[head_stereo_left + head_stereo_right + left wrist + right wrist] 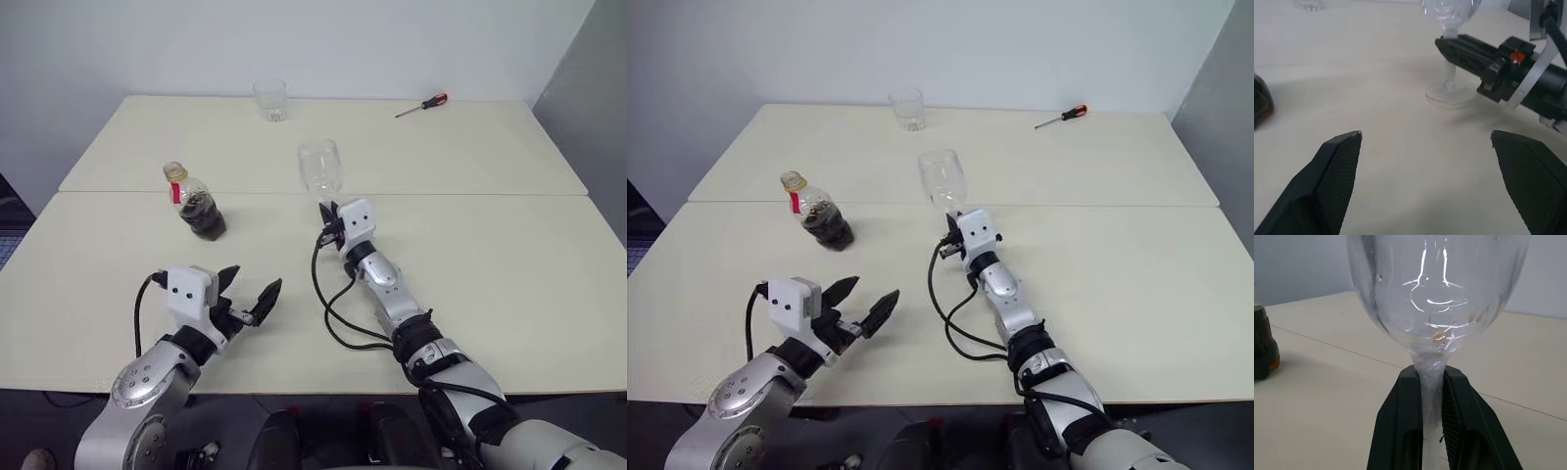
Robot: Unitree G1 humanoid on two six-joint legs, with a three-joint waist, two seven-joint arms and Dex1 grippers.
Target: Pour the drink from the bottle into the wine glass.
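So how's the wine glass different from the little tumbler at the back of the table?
The wine glass has a stem and foot; the tumbler is short and stemless. The wine glass stands near the table's middle with the right claw shut on its stem; the tumbler sits untouched at the far edge. Both are clear, upright and look empty.

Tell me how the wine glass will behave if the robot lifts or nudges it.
Likely top-heavy: the wine glass carries a wide bowl on a thin stem. Probably light, since the bowl looks empty. Possibly slippery: the right claw pinches only the smooth, narrow stem, so it may twist or slide.
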